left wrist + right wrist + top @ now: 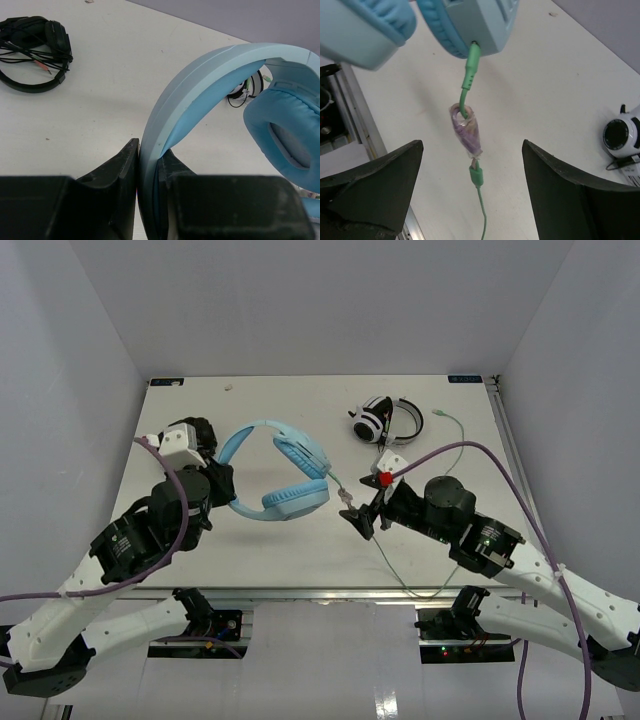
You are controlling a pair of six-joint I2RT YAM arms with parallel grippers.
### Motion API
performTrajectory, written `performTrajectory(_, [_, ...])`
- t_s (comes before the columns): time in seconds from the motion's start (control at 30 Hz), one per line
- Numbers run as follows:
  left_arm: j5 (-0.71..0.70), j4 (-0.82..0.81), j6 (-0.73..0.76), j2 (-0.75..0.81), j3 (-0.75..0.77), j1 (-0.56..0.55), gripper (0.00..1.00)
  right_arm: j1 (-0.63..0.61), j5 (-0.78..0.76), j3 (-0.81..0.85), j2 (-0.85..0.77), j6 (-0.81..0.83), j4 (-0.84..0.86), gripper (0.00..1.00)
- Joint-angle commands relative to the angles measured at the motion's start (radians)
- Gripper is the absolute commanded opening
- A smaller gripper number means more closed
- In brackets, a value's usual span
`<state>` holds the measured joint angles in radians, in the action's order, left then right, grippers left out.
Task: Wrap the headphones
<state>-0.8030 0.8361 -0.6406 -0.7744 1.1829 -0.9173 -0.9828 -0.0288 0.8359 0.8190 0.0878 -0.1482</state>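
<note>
Clamping the headband, left gripper anchors the headphones; cable runs lengthwise between the spread fingers of right gripper.

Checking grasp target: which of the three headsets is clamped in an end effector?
The light blue headphones: the left end effector is shut on their headband. The black pair and the white-and-black pair lie free on the table.

headphones band partly hidden inside left pincer, cable cut off by bottom edge
</note>
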Motion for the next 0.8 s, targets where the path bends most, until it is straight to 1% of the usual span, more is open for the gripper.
performTrajectory(0.0, [0.036, -0.086, -0.036, 0.053, 0.092, 0.003, 0.00, -0.004, 0.213, -0.073, -0.047, 0.090, 0.212, 0.87])
performTrajectory(0.07, [0.054, -0.096, -0.036, 0.062, 0.103, 0.003, 0.00, -0.004, 0.225, -0.105, -0.046, 0.102, 0.242, 0.87])
performTrajectory(0.2, [0.084, -0.126, -0.042, 0.095, 0.100, 0.003, 0.00, -0.004, 0.195, -0.164, -0.061, 0.111, 0.302, 0.87])
performTrajectory(0.37, [0.114, -0.138, -0.046, 0.114, 0.101, 0.003, 0.00, -0.004, 0.210, -0.226, -0.086, 0.118, 0.365, 0.87])
performTrajectory(0.43, [0.106, -0.143, -0.060, 0.132, 0.088, 0.003, 0.00, -0.004, 0.233, -0.249, -0.086, 0.115, 0.402, 0.85])
performTrajectory(0.57, [0.094, -0.190, -0.077, 0.188, 0.041, 0.003, 0.00, -0.004, 0.286, -0.297, -0.050, 0.092, 0.491, 0.75])
performTrajectory(0.77, [0.106, -0.205, -0.076, 0.235, 0.035, 0.003, 0.00, -0.004, 0.323, -0.319, 0.051, 0.077, 0.563, 0.69])
